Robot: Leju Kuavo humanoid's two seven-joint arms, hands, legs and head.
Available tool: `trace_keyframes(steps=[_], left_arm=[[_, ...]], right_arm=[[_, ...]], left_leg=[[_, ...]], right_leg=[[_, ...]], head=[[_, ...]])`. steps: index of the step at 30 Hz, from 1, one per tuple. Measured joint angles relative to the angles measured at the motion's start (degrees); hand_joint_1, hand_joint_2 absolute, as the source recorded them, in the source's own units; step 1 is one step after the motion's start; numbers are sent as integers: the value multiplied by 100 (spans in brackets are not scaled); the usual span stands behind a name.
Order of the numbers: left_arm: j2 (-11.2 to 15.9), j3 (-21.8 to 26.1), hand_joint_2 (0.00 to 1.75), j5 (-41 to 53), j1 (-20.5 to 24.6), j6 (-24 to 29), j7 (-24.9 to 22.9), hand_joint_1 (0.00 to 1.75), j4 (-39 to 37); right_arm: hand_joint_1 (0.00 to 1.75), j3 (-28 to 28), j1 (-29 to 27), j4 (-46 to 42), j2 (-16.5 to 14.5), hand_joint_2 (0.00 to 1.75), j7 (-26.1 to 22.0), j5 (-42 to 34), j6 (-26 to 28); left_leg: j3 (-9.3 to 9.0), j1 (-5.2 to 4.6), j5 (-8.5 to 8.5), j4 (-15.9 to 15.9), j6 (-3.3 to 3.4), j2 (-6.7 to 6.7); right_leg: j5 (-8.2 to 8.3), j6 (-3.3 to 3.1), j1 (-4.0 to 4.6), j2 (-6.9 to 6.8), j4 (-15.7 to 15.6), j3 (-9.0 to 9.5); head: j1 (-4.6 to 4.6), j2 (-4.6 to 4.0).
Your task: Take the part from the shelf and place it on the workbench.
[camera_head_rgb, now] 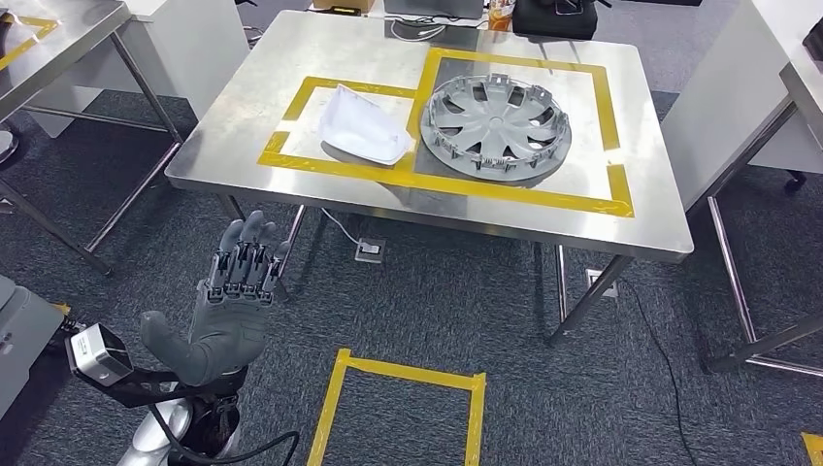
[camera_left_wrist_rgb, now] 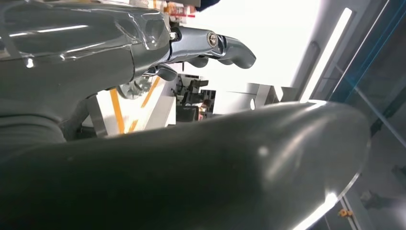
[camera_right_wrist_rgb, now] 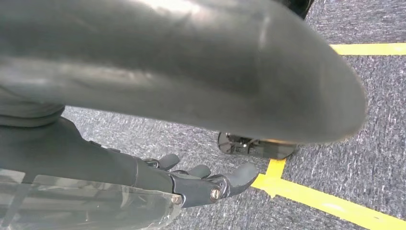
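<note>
Steel workbench (camera_head_rgb: 243, 146) carrying two parts inside yellow tape outlines.

The white part (camera_head_rgb: 361, 123) lies in the smaller taped rectangle, just beside the grey wheel cover (camera_head_rgb: 496, 126) in the larger one. The left hand (camera_head_rgb: 230, 306) hovers over the carpet short of the bench, fingers spread and holding nothing. The right hand (camera_right_wrist_rgb: 191, 184) hangs above the carpet, fingers loosely extended, nothing in its grasp.

text: no readable text, labels, brands or numbers are showing | worktop (camera_head_rgb: 243, 146): yellow tape outlines only, no lettering | floor (camera_head_rgb: 485, 301): yellow tape square, carrying no writing | bottle label far behind: too blurred to read
</note>
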State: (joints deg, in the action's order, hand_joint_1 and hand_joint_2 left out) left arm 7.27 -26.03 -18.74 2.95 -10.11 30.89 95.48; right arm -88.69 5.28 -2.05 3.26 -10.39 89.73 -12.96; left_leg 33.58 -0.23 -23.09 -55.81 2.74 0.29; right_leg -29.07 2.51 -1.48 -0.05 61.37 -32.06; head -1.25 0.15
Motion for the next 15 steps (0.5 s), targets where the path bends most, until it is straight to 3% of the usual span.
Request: trace_keyframes(steps=[1,2,5,6,7,9,11,12,13,15], left_arm=[[-2,-1,0,-15,2,-17,-7,0,9],[-3,-3,0,-29,3,-34,-13,0,20],[-2,-10,0,-59,-4,-74,-29,0,40],[-1,-12,0,-69,-8,-86,-34,0,44],[1,-12,0,-77,-10,-100,-41,0,49],[1,-13,0,-93,-16,-132,-55,0,56],[-1,-13,0,-101,-30,-158,-66,0,57],[-1,-13,0,-104,-36,-170,-69,0,57],[-1,-13,0,-105,-39,-184,-71,0,58],[-2,-10,0,-106,-32,-209,-73,0,64]], right_arm=[[0,1,4,-2,-1,0,-4,5,-1],[0,1,5,-3,-3,0,-8,9,-1],[0,-1,-3,-8,-16,0,-12,17,-1],[0,-1,-1,-9,-24,0,-12,18,-1],[0,-1,3,-10,-31,0,-12,17,-1],[0,-1,6,-13,-40,0,-12,12,-1],[0,-2,-1,-14,-43,0,-13,3,-1],[0,-2,-6,-14,-44,0,-14,-3,-1],[0,-3,-11,-14,-45,0,-15,-8,-1],[0,-3,-17,-15,-53,0,-17,-16,-1]], left_leg=[[44,-6,12,-47,-23,2],[77,-13,27,-82,-51,3],[128,-1,80,-112,-158,-4],[161,11,20,-167,-193,-13],[228,27,-125,-325,-228,-20],[478,62,-614,-1011,-294,-29],[683,89,-982,-1717,-333,-28],[649,94,-1012,-1795,-336,-28],[483,96,-940,-1618,-329,-28],[-99,90,-688,-757,-286,-32]], right_leg=[[69,-11,6,5,-335,195],[97,-41,18,9,-499,277],[172,-162,31,10,-516,231],[211,-208,20,5,-520,217],[254,-248,5,0,-527,194],[337,-295,-1,-4,-527,108],[417,-294,8,-4,-522,0],[454,-286,11,-3,-521,-47],[490,-274,12,-1,-520,-90],[559,-236,14,9,-520,-149]], head=[[-3,0],[-5,0],[-5,0],[-10,0],[-18,0],[-35,0],[-38,0],[-39,0],[-39,0],[-39,0]])
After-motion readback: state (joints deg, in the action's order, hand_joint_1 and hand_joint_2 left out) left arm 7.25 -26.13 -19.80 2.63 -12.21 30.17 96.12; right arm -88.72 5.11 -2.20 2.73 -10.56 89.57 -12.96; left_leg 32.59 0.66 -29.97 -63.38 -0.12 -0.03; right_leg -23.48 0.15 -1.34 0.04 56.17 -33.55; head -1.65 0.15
